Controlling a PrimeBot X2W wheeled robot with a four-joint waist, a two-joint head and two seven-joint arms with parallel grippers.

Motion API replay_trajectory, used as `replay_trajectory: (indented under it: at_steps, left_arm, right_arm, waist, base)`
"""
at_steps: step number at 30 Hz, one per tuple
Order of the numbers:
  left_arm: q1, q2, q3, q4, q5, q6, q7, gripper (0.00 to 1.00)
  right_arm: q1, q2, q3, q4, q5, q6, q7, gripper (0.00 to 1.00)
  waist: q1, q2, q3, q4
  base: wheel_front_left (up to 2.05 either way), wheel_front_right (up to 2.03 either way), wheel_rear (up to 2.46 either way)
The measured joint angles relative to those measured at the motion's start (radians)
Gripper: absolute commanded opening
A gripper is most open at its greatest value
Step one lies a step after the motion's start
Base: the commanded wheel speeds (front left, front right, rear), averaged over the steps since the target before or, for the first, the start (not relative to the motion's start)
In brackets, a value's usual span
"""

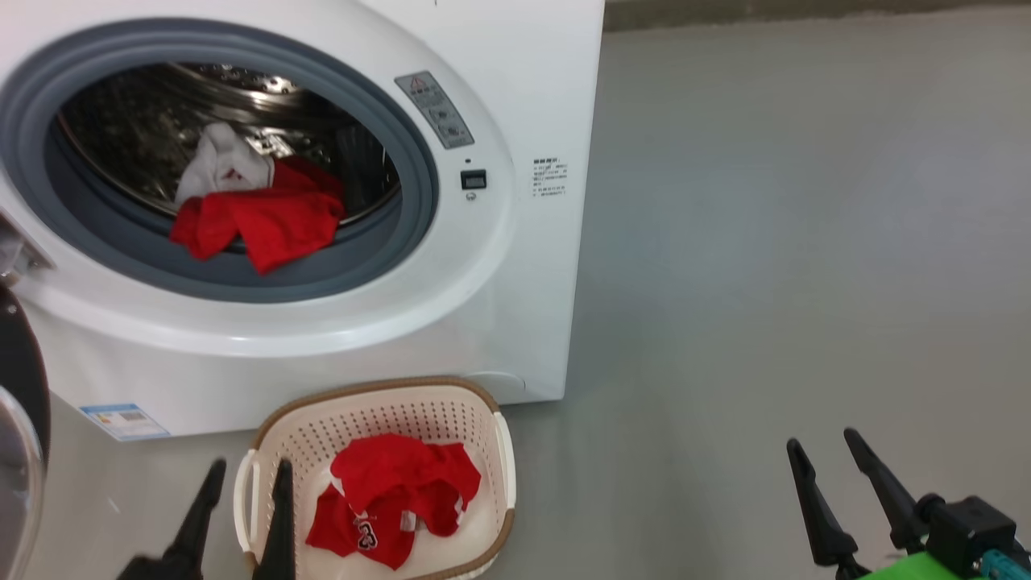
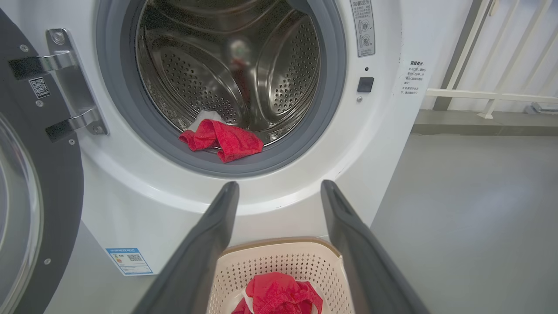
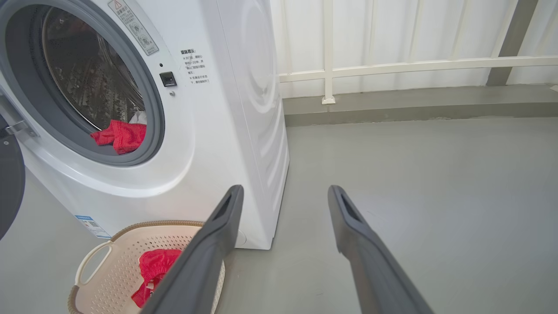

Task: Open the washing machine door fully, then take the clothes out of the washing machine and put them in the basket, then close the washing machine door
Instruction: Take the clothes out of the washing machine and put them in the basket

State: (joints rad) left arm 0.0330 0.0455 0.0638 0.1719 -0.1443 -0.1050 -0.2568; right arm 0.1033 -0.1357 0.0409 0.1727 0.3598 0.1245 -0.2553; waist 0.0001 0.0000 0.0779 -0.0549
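The white washing machine (image 1: 515, 97) stands with its door (image 1: 20, 419) swung open at the far left; the black rim and glass (image 2: 26, 209) also fill the left edge of the left wrist view. Red clothes (image 1: 258, 221) and a greyish-white piece (image 1: 221, 161) lie at the drum's front lip. A cream basket (image 1: 499, 451) on the floor before the machine holds a red garment (image 1: 395, 495). My left gripper (image 1: 248, 469) hangs open just above the basket's left rim, holding nothing. My right gripper (image 1: 823, 447) is open and empty over bare floor to the right.
Grey floor (image 1: 805, 242) stretches to the right of the machine. A white railing (image 3: 414, 65) and a low kerb run along the back wall. The open door takes up the space left of the basket.
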Motion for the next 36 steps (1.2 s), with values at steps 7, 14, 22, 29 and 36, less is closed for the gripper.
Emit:
replay_trajectory:
  at_steps: [7, 14, 22, 29, 36]
  left_arm:
    - [-0.189, -0.001, -0.007, 0.116, 0.024, 0.000, 0.000, 1.00]
    - [-0.467, 0.028, -0.005, 0.271, 0.057, 0.014, 0.000, 1.00]
    - [-0.760, 0.090, 0.007, 0.496, 0.070, 0.039, 0.000, 1.00]
    - [-0.950, 0.158, 0.035, 0.706, 0.070, 0.048, 0.000, 1.00]
    - [-1.102, 0.211, 0.044, 0.873, 0.063, 0.055, 0.000, 1.00]
  right_arm:
    - [-0.057, 0.009, 0.000, -0.013, 0.000, 0.000, 0.000, 1.00]
    - [-0.149, 0.024, 0.011, -0.023, 0.003, 0.000, 0.000, 1.00]
    - [-0.231, 0.044, 0.033, -0.024, 0.010, 0.000, 0.000, 1.00]
    - [-0.276, 0.049, 0.041, -0.028, 0.016, 0.000, 0.000, 1.00]
    - [-0.315, 0.058, 0.047, -0.031, 0.017, 0.000, 0.000, 1.00]
  waist:
    - [-0.0001, 0.0000, 0.062, -0.002]
    - [0.0000, 0.0000, 0.164, -0.016]
    - [-0.0001, 0.0001, 0.288, -0.055]
    - [0.0000, 0.0001, 0.375, -0.103]
    - [-0.0001, 0.0001, 0.448, -0.141]
  base:
    - [0.00, 0.00, 0.00]
    - [0.00, 0.00, 0.00]
    - [0.00, 0.00, 0.00]
    - [0.00, 0.00, 0.00]
    - [0.00, 0.00, 0.00]
